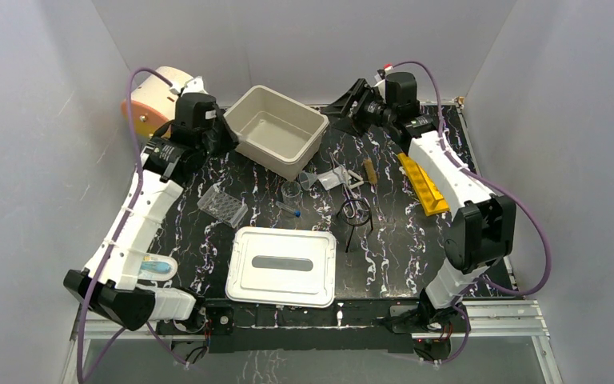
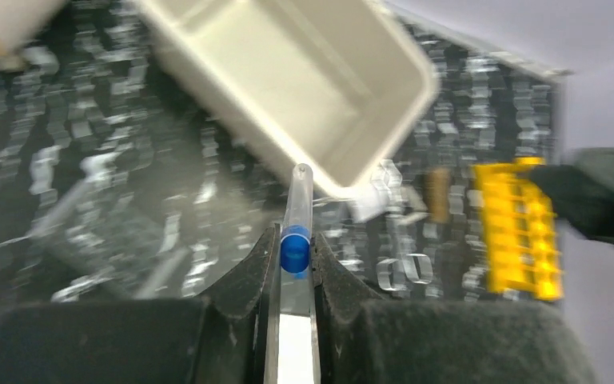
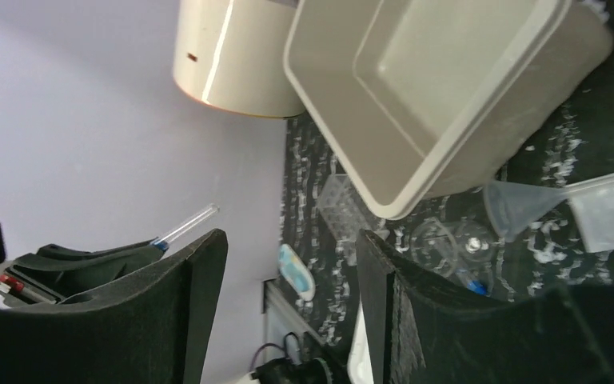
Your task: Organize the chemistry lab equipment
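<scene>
Now, left gripper [image 2: 294, 238]: pinching blue-capped vial [image 2: 299, 200]
Right gripper [image 3: 288, 308]: fingers spread wide
Cream bin [image 2: 304, 72]: just ahead of left gripper

Blue-capped vial [image 2: 299, 200] — in end effector [image 2: 294, 242]

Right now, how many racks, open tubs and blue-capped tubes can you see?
Racks: 2, the yellow rack and the clear rack
Open tubs: 1, the cream tub
Blue-capped tubes: 2, the held tube in the left pincer and the loose tube by the beaker
Total: 5
</scene>
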Robot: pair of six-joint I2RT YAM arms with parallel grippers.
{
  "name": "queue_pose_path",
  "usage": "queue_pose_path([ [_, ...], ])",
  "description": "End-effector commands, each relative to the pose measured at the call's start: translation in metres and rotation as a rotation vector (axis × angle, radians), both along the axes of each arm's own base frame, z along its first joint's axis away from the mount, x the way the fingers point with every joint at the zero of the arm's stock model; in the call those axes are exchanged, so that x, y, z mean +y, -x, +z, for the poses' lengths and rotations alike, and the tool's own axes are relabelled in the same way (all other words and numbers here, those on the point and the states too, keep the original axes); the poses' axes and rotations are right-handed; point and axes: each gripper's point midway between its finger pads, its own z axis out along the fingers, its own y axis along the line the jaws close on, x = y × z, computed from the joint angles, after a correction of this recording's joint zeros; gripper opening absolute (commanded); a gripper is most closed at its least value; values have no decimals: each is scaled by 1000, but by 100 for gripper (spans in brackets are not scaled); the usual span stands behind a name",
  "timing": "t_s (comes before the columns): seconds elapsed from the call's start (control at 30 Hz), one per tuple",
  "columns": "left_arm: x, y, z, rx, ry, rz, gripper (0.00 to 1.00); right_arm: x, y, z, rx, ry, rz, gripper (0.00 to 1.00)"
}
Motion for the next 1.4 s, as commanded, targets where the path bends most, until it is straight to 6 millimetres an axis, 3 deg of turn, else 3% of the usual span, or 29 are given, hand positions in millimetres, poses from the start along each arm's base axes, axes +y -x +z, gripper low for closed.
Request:
queue_pose_path([
  [0.0,82,31,-44,151,-392,171,0,-20,6,21,-164,183,-44,68],
  [0.1,97,28,-61,189,-404,190,0,-26,8,21,-204,261,-56,68],
  [0.17,101,25,-83,242,-384,186,0,-31,9,22,-221,309,-70,67],
  [0.37,96,12,-143,397,-274,114,0,-35,15,23,-243,362,-86,67],
  [0.67,118,-17,-183,495,-301,160,0,-27,16,31,-234,320,-75,65],
  [0.8,132,-25,-193,504,-371,192,0,-32,13,33,-254,370,-115,63],
  [1.0,129,-31,-202,531,-373,167,0,-42,11,37,-287,423,-171,63],
  [1.2,133,-25,-205,590,-404,161,0,-48,9,35,-294,448,-190,63],
  [1.37,132,-25,-199,592,-403,145,0,-46,7,31,-292,449,-184,63],
])
